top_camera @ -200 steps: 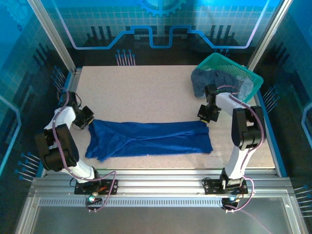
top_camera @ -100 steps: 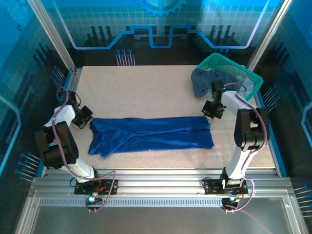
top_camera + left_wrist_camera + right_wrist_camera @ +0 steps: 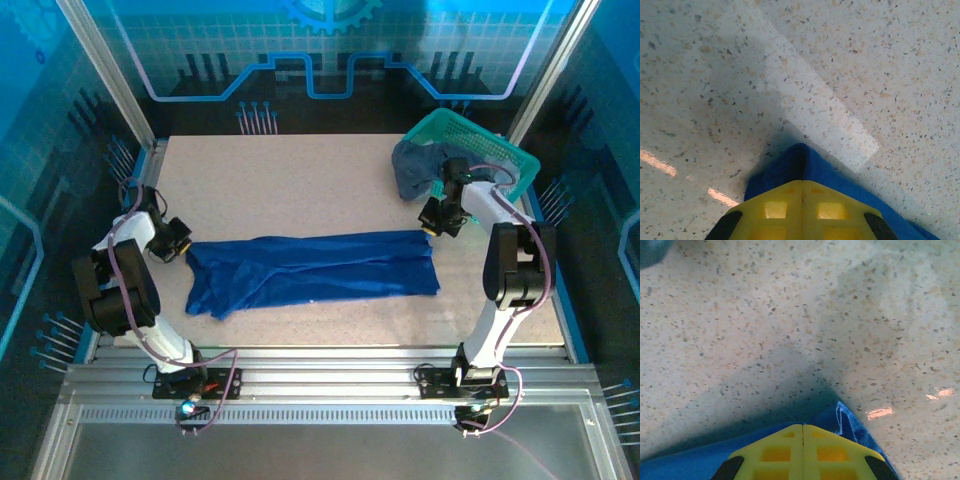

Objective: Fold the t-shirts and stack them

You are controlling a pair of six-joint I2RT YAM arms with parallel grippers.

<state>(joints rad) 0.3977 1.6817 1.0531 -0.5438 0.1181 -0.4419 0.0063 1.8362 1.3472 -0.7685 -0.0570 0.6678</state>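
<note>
A royal blue t-shirt (image 3: 315, 270) lies stretched in a long band across the table. My left gripper (image 3: 183, 243) is shut on its left end, and blue cloth (image 3: 805, 165) pokes out past the closed yellow fingers (image 3: 775, 210). At the shirt's right far corner my right gripper (image 3: 430, 228) is shut on the cloth, where a hemmed blue edge (image 3: 850, 422) shows beside its closed yellow fingers (image 3: 832, 452). Duller grey-blue t-shirts (image 3: 420, 165) hang over the rim of the teal basket (image 3: 500, 150).
The teal mesh basket stands at the back right corner, close behind my right arm. Speckled tabletop (image 3: 290, 190) stretches behind the shirt. Metal frame posts and blue panels wall in the table on three sides.
The right gripper has carried the shirt's right end toward the far side. It moved further back toward the basket. The blue band now lies straighter and slightly farther from the near edge.
</note>
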